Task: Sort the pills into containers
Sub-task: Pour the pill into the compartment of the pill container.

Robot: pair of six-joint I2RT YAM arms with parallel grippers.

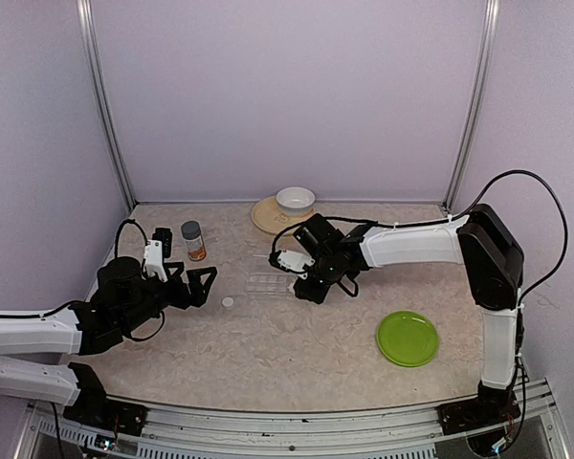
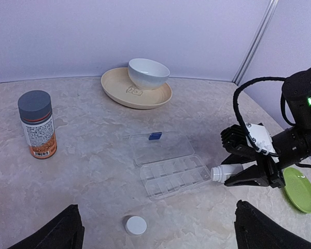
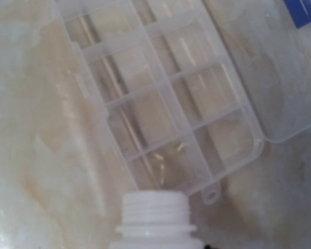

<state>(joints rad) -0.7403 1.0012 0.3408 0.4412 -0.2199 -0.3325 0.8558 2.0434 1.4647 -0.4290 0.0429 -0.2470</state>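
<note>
Pills (image 3: 166, 157) in end compartment of pill box (image 2: 172, 177), bottle (image 3: 156, 220) just beside, cap (image 2: 136, 225) in front, bowl (image 2: 148, 72) on plate (image 2: 115, 88) behind.

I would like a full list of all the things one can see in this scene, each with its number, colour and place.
pill box: one, clear, middle of the table, lid open
pills: about three, whitish, in the compartment nearest the bottle's mouth
white bottle: one, uncapped, tilted towards the box
cap: one, white, on the table in front of the box
grey-capped bottle: one, orange label, upright, left of the box
bowl: one, white, on the tan plate
tan plate: one, at the back
green plate: one, front right
left gripper: open, empty
right gripper: shut on the white bottle
</note>
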